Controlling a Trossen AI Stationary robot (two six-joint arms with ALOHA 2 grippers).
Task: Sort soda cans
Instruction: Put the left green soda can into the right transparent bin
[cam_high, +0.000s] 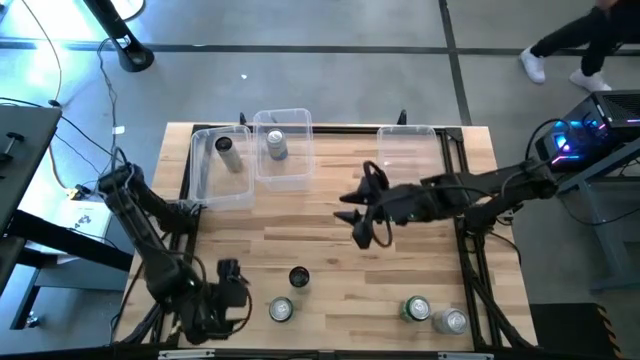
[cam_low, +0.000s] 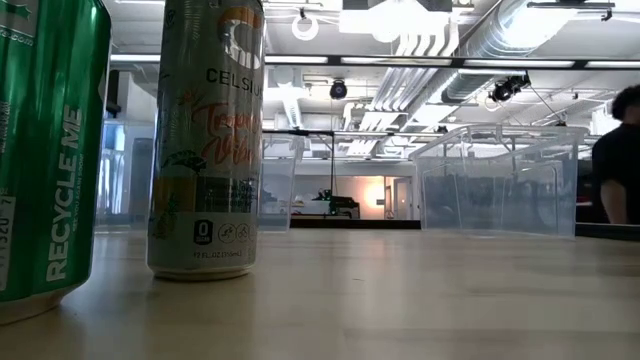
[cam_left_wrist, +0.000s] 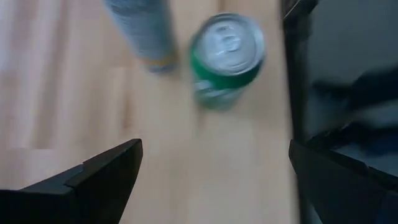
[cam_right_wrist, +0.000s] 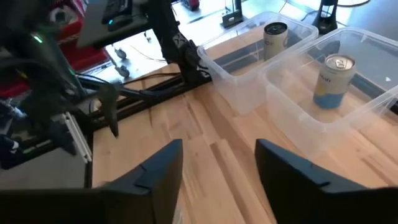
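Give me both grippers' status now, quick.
Left gripper: open, empty, near the table's front-left edge.
Right gripper: open, holding nothing, over mid-table.

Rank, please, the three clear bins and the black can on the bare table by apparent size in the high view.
1. Left bin and middle bin: about alike, so unranked.
2. Right bin: partly hidden by the right arm, so unsure.
3. Black can: clearly smallest.
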